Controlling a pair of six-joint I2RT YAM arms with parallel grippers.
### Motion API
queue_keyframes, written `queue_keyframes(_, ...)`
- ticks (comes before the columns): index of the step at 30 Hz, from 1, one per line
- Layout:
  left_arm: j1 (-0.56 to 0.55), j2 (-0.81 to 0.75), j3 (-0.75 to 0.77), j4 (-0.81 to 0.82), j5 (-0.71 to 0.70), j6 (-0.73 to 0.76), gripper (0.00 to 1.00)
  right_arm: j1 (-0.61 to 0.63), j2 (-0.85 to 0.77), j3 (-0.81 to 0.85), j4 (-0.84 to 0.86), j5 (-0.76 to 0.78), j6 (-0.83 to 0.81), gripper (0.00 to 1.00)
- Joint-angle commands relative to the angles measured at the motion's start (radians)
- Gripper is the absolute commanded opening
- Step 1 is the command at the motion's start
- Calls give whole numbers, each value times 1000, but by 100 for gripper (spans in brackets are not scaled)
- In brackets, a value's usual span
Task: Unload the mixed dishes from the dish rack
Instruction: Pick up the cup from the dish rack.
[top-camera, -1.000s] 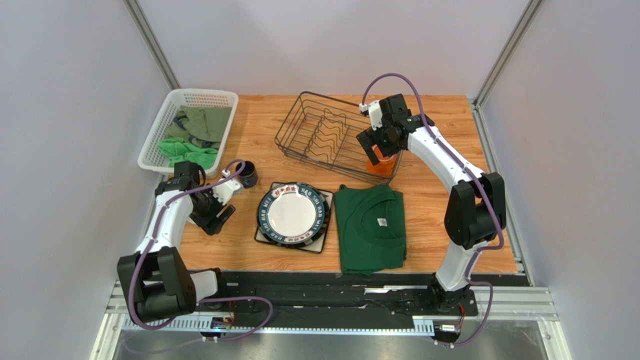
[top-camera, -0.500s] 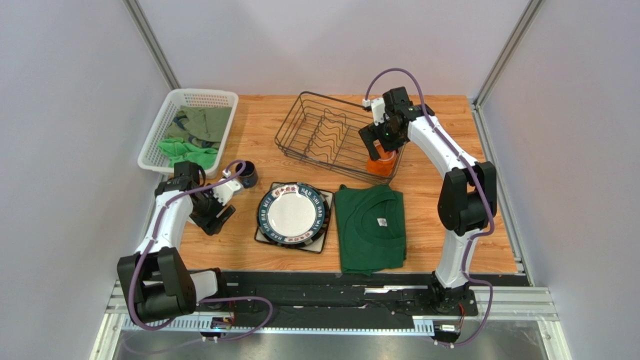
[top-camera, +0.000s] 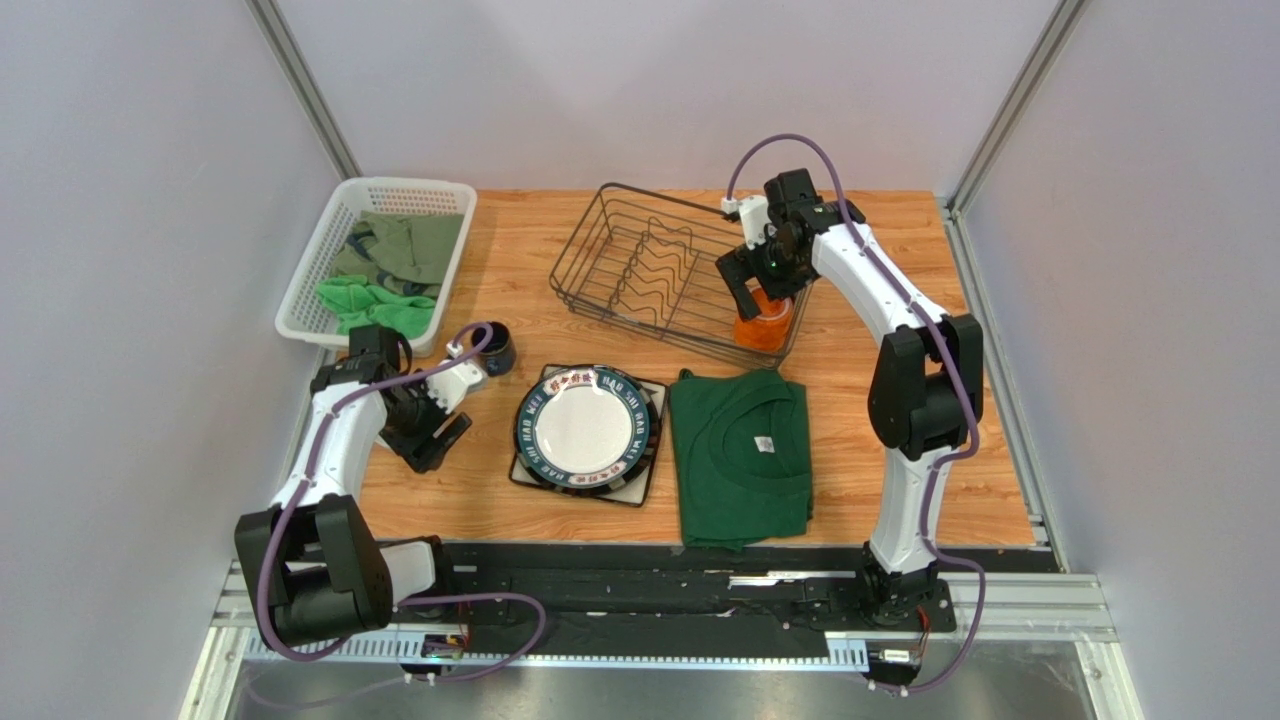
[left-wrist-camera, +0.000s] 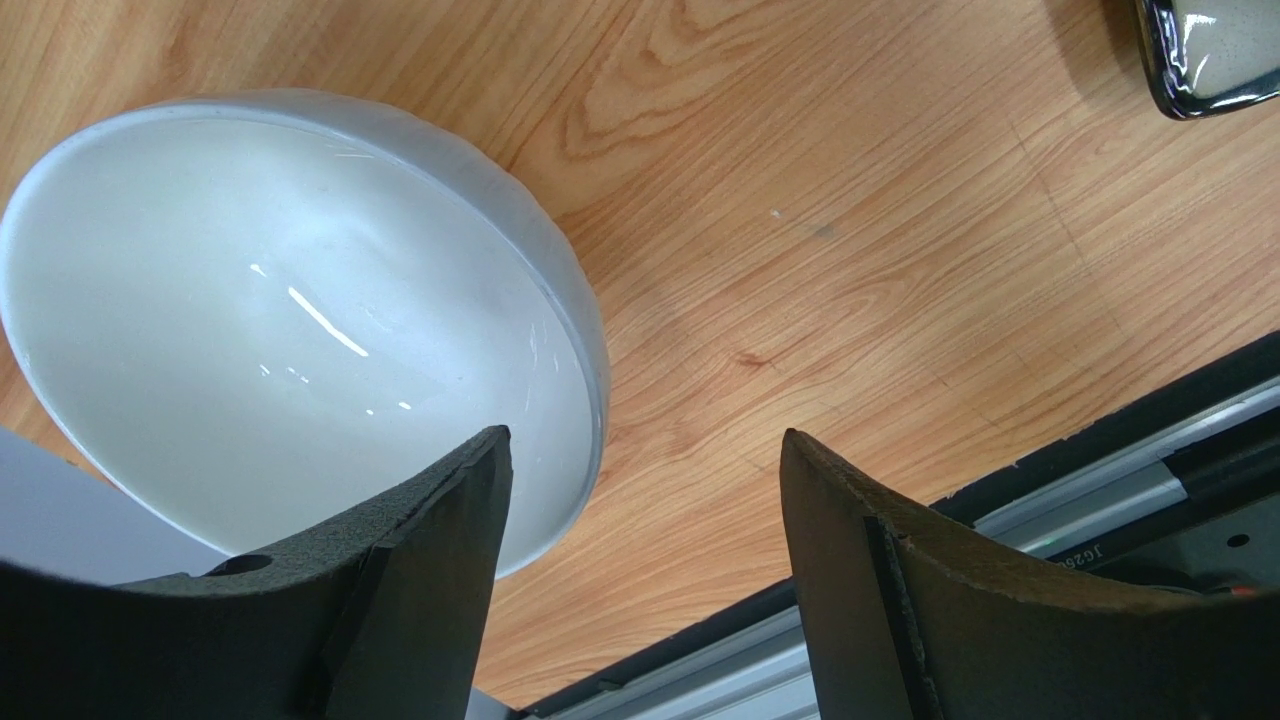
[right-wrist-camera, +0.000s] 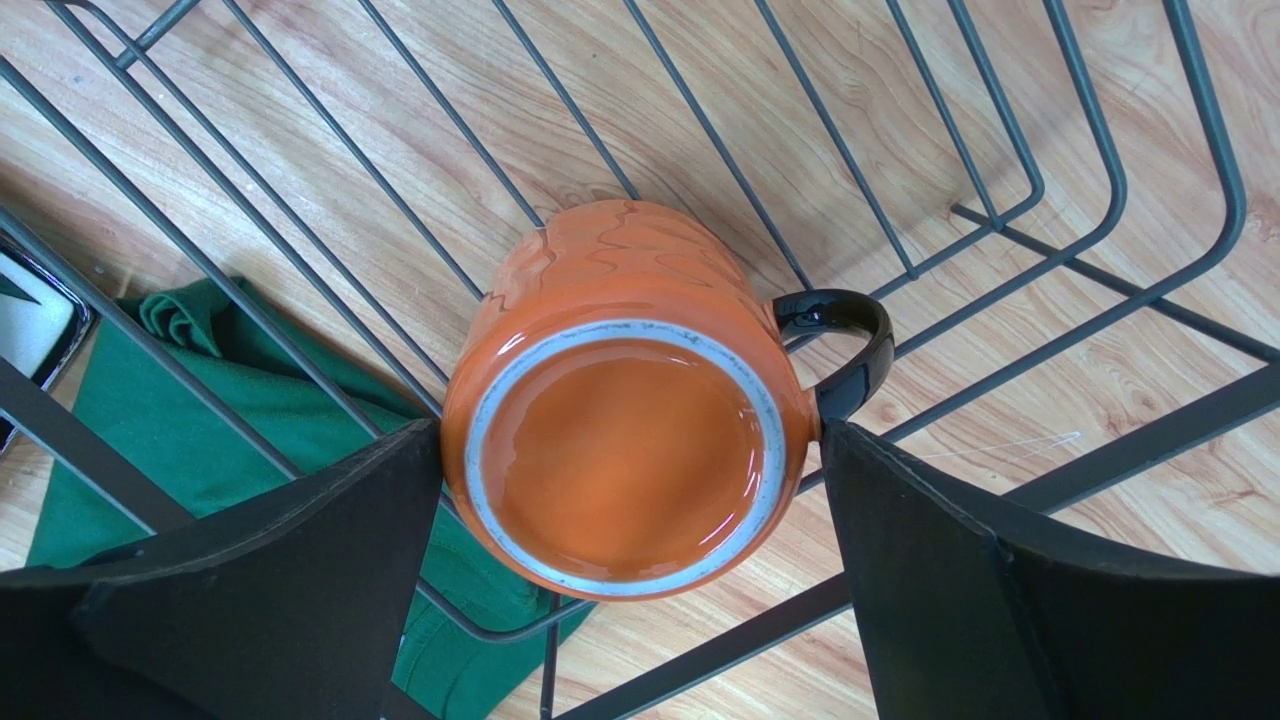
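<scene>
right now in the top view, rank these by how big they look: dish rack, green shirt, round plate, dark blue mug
1. dish rack, widest footprint
2. green shirt, only a little smaller, so this is a close call
3. round plate, clearly smaller than both
4. dark blue mug, by far the smallest

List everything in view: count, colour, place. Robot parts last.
wooden table: one, light brown, underneath
white perforated plastic basket: one, far left
crumpled cloths: several, green, in basket
dark wire dish rack: one, far centre
orange ceramic mug: one, rack's right corner
dark blue mug: one, left of plates
round dark-rimmed plate: at least one, near centre
square plate: one, dark-edged, beneath it
folded T-shirt: one, dark green, right of plates
white bowl: one, under left gripper
left gripper: open, over bowl rim
right gripper: open, straddling orange mug
</scene>
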Motion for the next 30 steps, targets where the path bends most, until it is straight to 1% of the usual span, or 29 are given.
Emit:
queue_keyframes(1, 8, -20, -8, -7, 11, 26, 74, -6, 31, 41, -60, -15, -26, 100)
queue_keyframes(15, 7, -34, -33, 6, 14, 39, 74, -9, 2, 38, -149, 17, 0, 99)
queue_keyframes(30, 8, -51, -45, 12, 0, 54, 75, -9, 87, 129, -173, -52, 44, 99)
